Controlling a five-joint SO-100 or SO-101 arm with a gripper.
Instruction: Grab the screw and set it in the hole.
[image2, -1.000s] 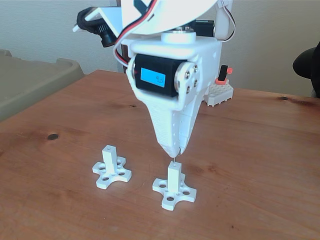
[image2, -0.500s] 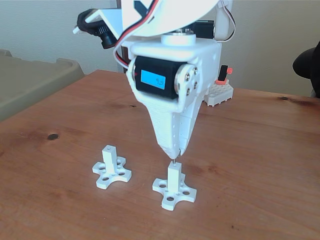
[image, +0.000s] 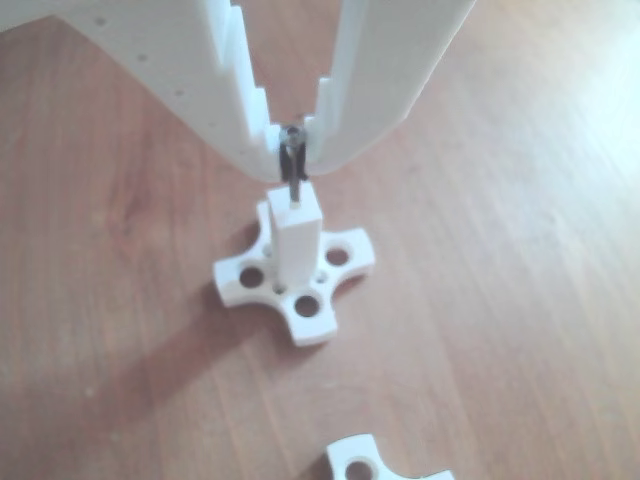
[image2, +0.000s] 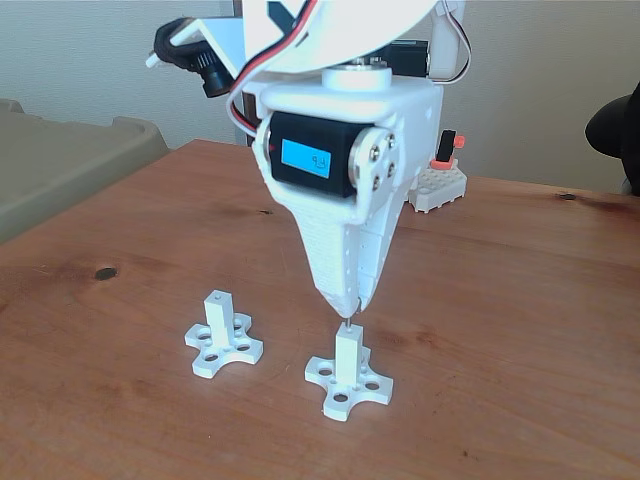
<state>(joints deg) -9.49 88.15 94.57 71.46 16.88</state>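
Inserting: the gripper (image2: 349, 309) hangs tip-down over the right-hand white post (image2: 347, 356), judged to be at the seating step of the task.
Jaws: pressed in on the screw (image: 294, 172), pinching it near its head; the shank points down, close to vertical in the other view.
Screw position: lower end at the top face of the post (image: 296, 232), at or just inside the hole (image: 297, 203); depth of entry cannot be told. In the fixed view the screw (image2: 347, 322) shows as a thin sliver between the jaw tips and the post top.
Post: stands upright on its cross-shaped base (image: 340, 262), near the front edge of the wooden table (image2: 520, 330); nothing visible holds it down.
Second post: a spare post (image2: 217, 315) stands to the left in the fixed view, well apart from the work.
Risk, tilt: if the screw leans in the grip, downward travel may jam it against the hole rim or skid it off the top face.
Risk, tipping: side load from the gripper could slide or topple the unfixed post.
Risk, early release: spreading the jaws before the shank is well seated may let the screw fall onto the table.
Risk, drag-out: a sticking jaw may lift the screw back out on retreat.
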